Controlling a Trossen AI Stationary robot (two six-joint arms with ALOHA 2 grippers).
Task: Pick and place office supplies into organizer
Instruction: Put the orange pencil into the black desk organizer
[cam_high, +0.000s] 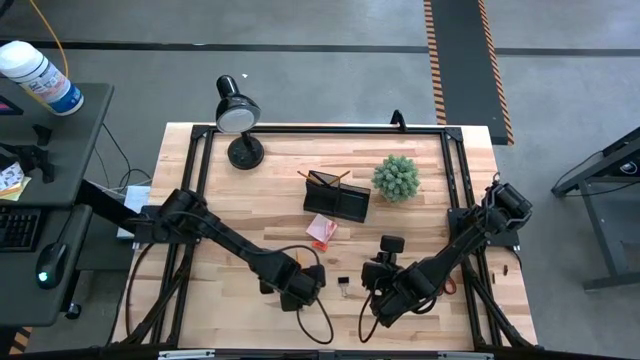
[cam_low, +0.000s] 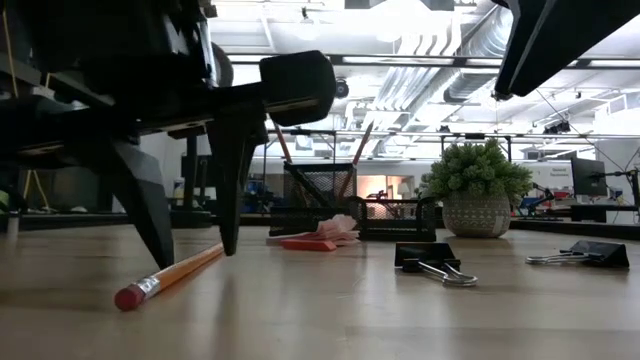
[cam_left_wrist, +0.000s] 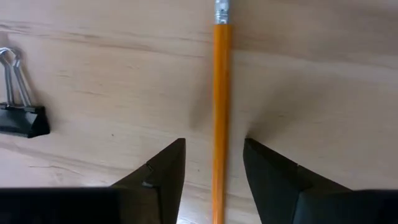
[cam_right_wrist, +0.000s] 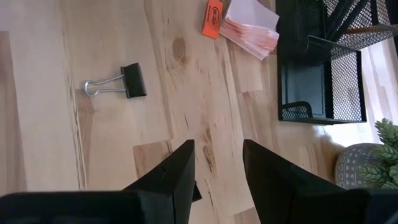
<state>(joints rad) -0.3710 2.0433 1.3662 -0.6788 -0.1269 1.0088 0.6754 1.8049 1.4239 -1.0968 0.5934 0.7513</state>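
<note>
Left wrist view: spread left pincer (cam_left_wrist: 214, 168) straddles an unmarked pencil (cam_left_wrist: 220, 112).

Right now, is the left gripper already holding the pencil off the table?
No, the pencil lies flat on the wood between the open fingers of the left gripper, which straddle it without touching.

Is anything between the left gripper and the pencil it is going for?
Nothing visible. The left gripper straddles the pencil lying flat on the table, open fingers on either side; the binder clip lies off to the side.
</note>
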